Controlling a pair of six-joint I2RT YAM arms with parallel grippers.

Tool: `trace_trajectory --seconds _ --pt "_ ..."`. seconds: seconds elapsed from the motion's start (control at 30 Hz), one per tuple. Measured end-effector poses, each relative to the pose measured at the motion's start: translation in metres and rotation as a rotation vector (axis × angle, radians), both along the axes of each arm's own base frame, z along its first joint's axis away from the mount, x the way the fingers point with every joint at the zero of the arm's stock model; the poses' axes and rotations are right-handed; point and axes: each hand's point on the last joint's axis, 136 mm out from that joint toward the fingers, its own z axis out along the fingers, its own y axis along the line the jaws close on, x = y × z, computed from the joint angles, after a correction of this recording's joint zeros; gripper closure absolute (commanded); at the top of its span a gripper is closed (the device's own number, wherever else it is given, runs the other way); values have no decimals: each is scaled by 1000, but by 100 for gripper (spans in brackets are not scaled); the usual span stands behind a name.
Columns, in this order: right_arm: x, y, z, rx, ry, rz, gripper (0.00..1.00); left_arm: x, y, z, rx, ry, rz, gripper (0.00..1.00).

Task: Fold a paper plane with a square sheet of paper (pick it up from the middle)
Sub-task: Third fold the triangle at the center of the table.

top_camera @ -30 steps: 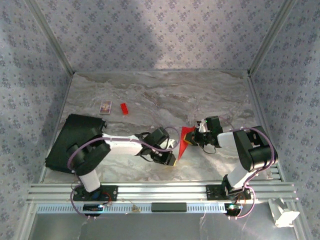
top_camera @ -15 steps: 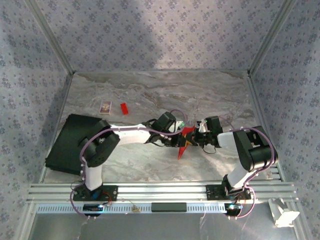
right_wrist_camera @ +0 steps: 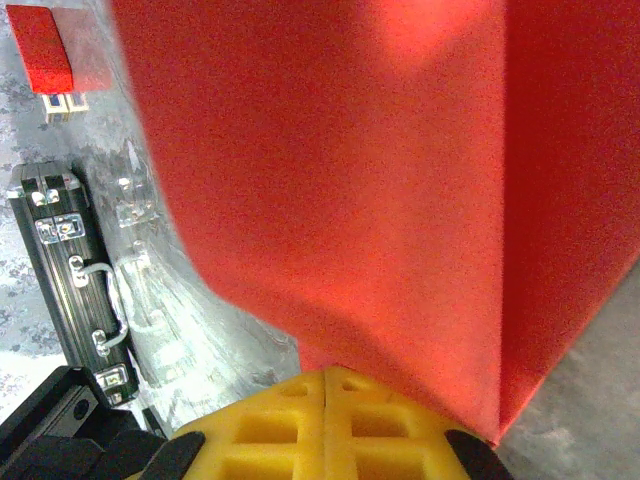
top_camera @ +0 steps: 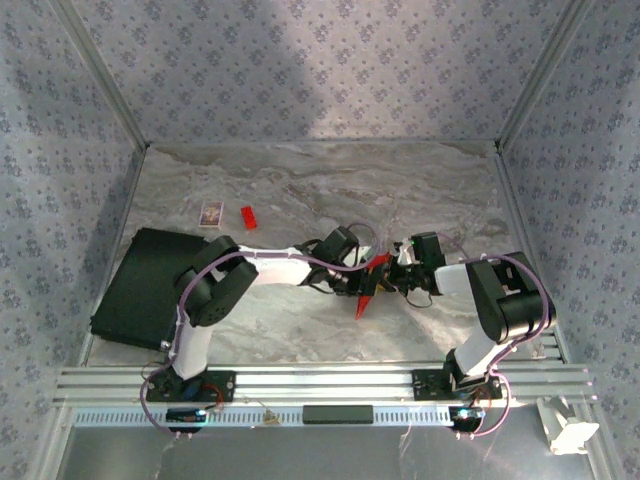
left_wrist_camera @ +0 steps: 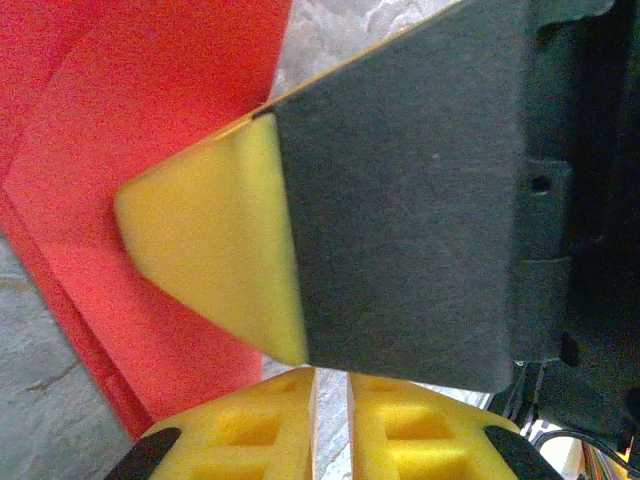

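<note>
Mid-frame, the creased red paper (top_camera: 366, 290) is pinched in the right jaws. The left jaws sit almost closed beside it. A sideways push could skew or tear the crease.

No legible text — none at all.

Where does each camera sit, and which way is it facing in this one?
Top external: above and behind the bases, looking down on the table; both arms show, left gripper and right gripper both at the red paper.
Left wrist: on the left arm, looking along its yellow fingers at the paper.
Right wrist: on the right arm, looking past its fingers, shut on the paper, toward the black case.
Shared: all three see the red paper.
</note>
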Motion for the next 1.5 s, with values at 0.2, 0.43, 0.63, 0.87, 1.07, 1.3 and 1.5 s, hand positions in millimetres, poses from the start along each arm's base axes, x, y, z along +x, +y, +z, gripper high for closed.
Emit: trace_trajectory --seconds 0.2,0.43,0.63,0.87,1.07,1.3,1.5 --pt "0 0 0 0 0 0 95 -8 -7 5 7 -16 -32 85" --pt "0 0 0 0 0 0 95 -11 -2 -10 52 -9 -38 86" --pt "0 0 0 0 0 0 95 -16 5 -21 50 -11 -32 86" --pt "0 0 0 0 0 0 95 -28 18 -21 48 -14 -27 86" --pt "0 0 0 0 0 0 95 -49 36 -22 98 2 -49 85" --pt "0 0 0 0 1 0 95 -77 54 -24 175 -8 -105 85" --pt "0 0 0 0 0 0 95 -74 59 -4 161 -43 -85 86"
